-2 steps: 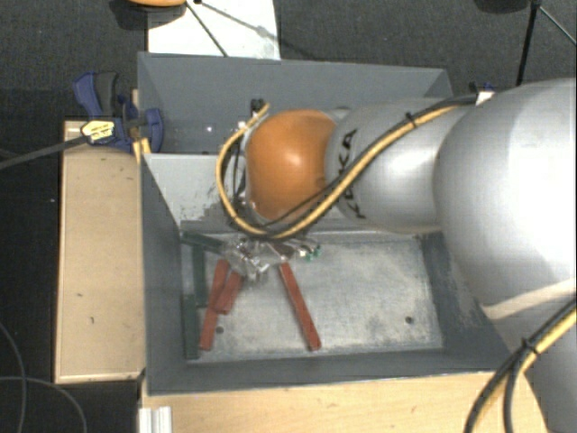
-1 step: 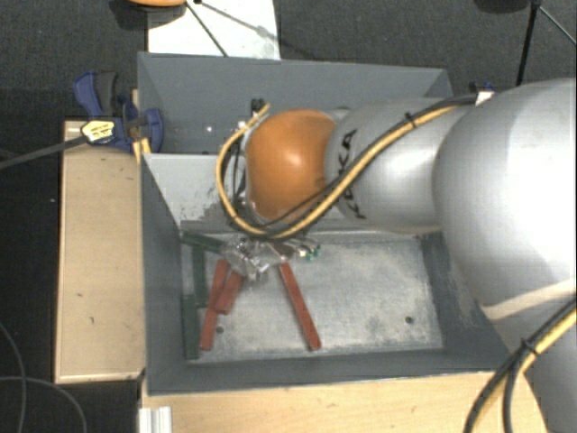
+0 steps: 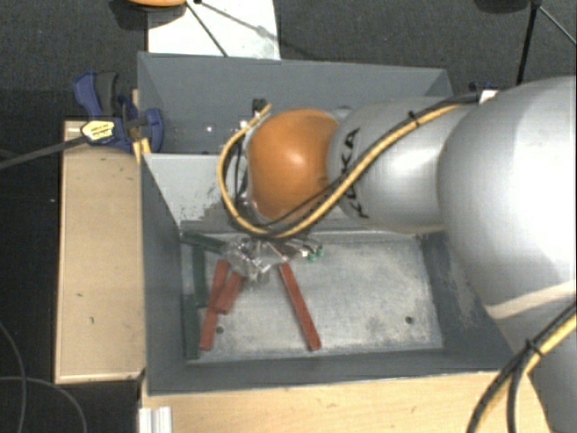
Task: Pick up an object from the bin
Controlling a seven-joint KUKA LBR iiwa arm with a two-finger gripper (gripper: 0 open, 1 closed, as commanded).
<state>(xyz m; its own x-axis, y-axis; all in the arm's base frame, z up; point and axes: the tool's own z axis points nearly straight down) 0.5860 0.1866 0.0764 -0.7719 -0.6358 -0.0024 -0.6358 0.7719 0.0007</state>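
- A dark green stick [image 3: 187, 298] is laid along the left wall of the bin [image 3: 379, 287].
- A pair of red-brown sticks [image 3: 219, 300] is found just below and left of the gripper [image 3: 255, 265] (open or closed cannot be told), upper ends beside it.
- A single red-brown stick [image 3: 300, 309] is slanted off towards its lower right.

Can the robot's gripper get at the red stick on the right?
Probably yes. The right red stick lies uncovered on the bin floor, and the gripper hangs close by its upper end.

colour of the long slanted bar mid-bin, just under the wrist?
Reddish-brown. The bar shows best in the camera view.
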